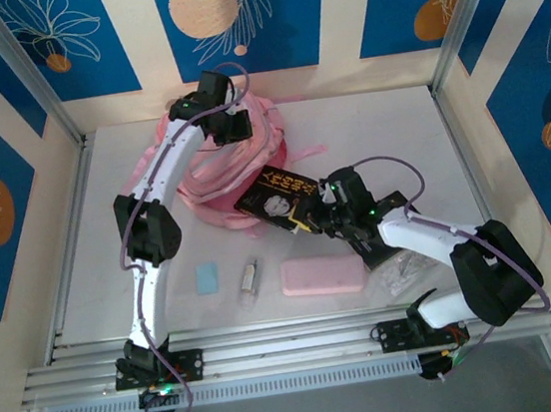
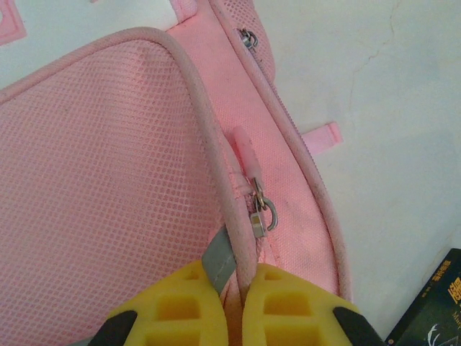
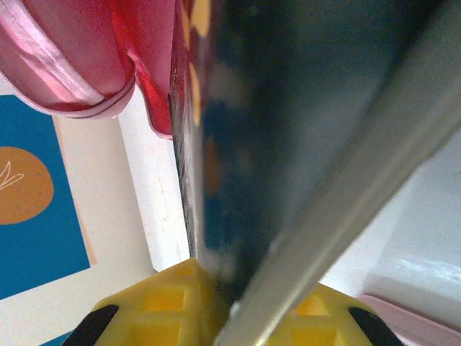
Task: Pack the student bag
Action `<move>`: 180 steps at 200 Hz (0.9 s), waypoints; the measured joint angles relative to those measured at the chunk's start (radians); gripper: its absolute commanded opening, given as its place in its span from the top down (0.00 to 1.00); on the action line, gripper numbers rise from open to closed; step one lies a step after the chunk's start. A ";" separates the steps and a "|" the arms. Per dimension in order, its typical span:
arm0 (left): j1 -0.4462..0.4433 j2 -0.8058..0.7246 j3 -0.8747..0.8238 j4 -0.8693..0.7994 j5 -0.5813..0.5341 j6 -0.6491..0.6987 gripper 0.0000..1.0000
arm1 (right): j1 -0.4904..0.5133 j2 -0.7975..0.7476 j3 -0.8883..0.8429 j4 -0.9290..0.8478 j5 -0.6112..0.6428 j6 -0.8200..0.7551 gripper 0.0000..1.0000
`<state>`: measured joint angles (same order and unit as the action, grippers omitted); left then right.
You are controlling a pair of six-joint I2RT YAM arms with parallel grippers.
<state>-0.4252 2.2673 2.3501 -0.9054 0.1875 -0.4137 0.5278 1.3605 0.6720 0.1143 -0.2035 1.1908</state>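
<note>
**Both arms gripping: bag seam and book**

From above, your student bag [image 1: 241,170] lies at the back of the bench [image 1: 398,141], with the left fingers [image 1: 233,123] on its far side. The right fingers [image 1: 309,220] hold a dark book [image 1: 276,194] at the bag's near edge. A pink pencil case [image 1: 322,276] lies nearer you.

On the left wrist, the left fingers [image 2: 189,295] pinch the bag's [image 2: 108,180] seam just below a zip pull [image 2: 263,214].

On the right wrist, the right fingers [image 3: 173,295] clamp the book [image 3: 288,108], with the bag [image 3: 72,50] just beyond.

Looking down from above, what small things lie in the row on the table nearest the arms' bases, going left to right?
pale blue flat block → small whitish tube → flat pink case → crumpled clear wrapper
</note>
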 measured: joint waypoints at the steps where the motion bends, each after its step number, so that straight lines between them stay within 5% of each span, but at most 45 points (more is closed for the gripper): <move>1: 0.000 0.000 0.000 0.000 0.000 0.000 1.00 | 0.000 0.000 -0.001 0.001 0.000 0.000 1.00; 91: 0.002 -0.047 -0.068 0.053 0.046 -0.037 1.00 | 0.041 0.183 -0.002 0.324 0.126 0.042 1.00; 180: 0.000 -0.122 -0.194 0.143 0.074 -0.088 1.00 | 0.113 0.735 0.439 0.623 0.278 0.162 1.00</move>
<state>-0.4255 2.1456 2.1563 -0.7624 0.2619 -0.5018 0.6403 2.0953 1.1110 0.7368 0.0746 1.3525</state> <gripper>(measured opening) 0.071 0.158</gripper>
